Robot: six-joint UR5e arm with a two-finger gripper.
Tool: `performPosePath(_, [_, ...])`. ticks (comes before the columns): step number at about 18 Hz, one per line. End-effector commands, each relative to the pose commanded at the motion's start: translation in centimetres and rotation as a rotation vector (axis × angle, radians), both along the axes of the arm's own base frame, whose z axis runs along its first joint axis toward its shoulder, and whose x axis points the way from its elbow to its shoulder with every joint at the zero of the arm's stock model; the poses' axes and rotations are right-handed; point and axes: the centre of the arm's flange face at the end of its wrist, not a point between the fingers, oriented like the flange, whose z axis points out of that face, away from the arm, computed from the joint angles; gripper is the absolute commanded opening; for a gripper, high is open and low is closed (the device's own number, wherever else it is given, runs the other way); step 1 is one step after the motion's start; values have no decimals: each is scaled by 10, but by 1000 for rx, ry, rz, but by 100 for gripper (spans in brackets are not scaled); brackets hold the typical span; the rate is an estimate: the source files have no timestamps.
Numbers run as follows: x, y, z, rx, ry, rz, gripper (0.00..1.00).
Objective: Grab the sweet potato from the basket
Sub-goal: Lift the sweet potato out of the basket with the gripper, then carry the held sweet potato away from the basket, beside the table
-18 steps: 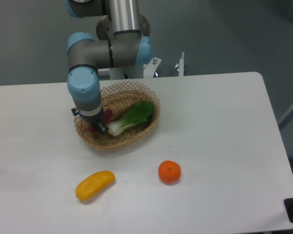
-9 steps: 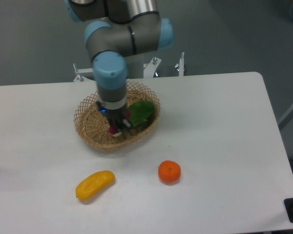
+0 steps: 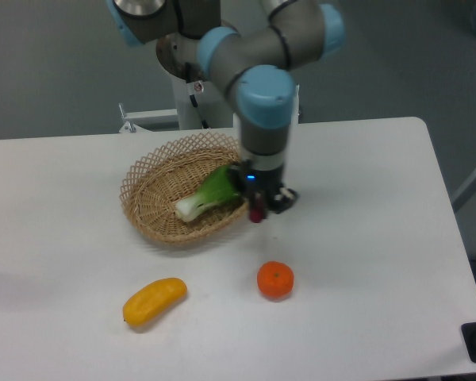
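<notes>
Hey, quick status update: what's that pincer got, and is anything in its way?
Pincer shut on sweet potato, held just past the basket rim. Leafy green lies in basket. Orange sits below on table, apart.

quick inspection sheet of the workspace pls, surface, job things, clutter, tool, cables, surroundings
surface: white table, no spills seen
job's things: sweet potato out of the basket, held just past its right rim; only a small reddish part shows
clutter: green leafy vegetable in the basket; orange and yellow fruit on the table
grippers: tool shut on the sweet potato
cables: nothing seen
surroundings: grey floor, white metal frame behind the table
</notes>
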Motion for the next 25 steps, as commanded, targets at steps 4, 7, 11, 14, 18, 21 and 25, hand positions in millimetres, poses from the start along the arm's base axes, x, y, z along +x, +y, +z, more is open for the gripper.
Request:
performPosePath(4, [-56,-16,-5,1,11,-1,6])
performPosePath(7, [-89,-32,-6,-1,26,-42,7])
performPosePath(11, [-126,-49,-8,-7,38,-84,7])
performPosePath(14, [-143,-56,-10,-15,47,-125,7])
performPosePath(18, [-160,-64,-14,-15,49,-125,6])
performPosePath(21, [-164,-69,-12,-19,54,-129,6])
performPosePath(25, [-167,-69,-10,-20,61,-129,6])
